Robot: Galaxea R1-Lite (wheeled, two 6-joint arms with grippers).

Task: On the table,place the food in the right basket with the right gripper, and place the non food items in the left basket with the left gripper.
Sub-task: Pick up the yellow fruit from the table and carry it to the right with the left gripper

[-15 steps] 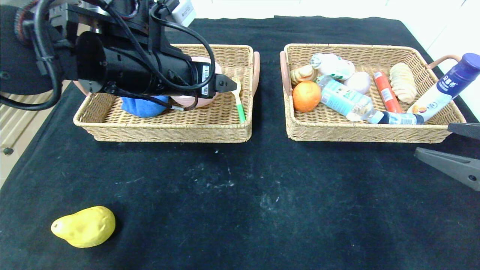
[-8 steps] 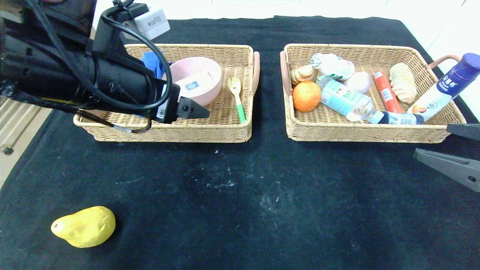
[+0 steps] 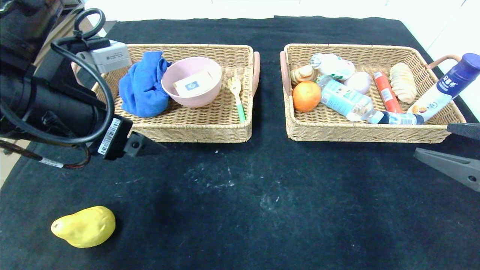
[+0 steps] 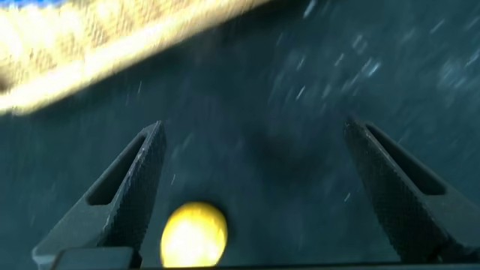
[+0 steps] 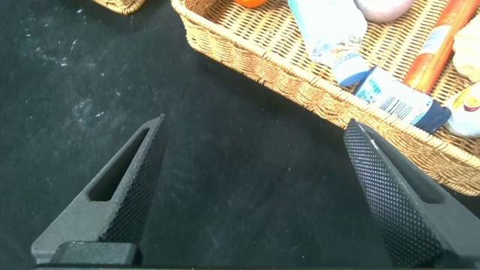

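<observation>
A yellow pear (image 3: 83, 226) lies alone on the black table (image 3: 262, 187) at the front left. My left gripper (image 3: 146, 144) is open and empty just in front of the left basket (image 3: 168, 131). In the left wrist view its spread fingers (image 4: 253, 131) frame cloth, with the pear (image 4: 193, 234) lying between them at the bottom, near the left finger. My right gripper (image 3: 431, 140) stands open and empty at the right edge, beside the front wall of the right basket (image 3: 360, 133). In the right wrist view it (image 5: 255, 124) has only cloth between its fingers.
The left basket holds a blue cloth (image 3: 142, 88), a pink bowl (image 3: 191, 80) and a green-handled fork (image 3: 237, 95). The right basket holds an orange (image 3: 306, 96), a clear bottle (image 3: 347, 103), a red sausage (image 3: 386, 92), bread, and a blue-capped white bottle (image 3: 446, 88) leaning on its rim.
My left arm has drawn back from over the left basket toward the front left, uncovering the cloth and bowl. The right gripper and the pear have stayed put.
</observation>
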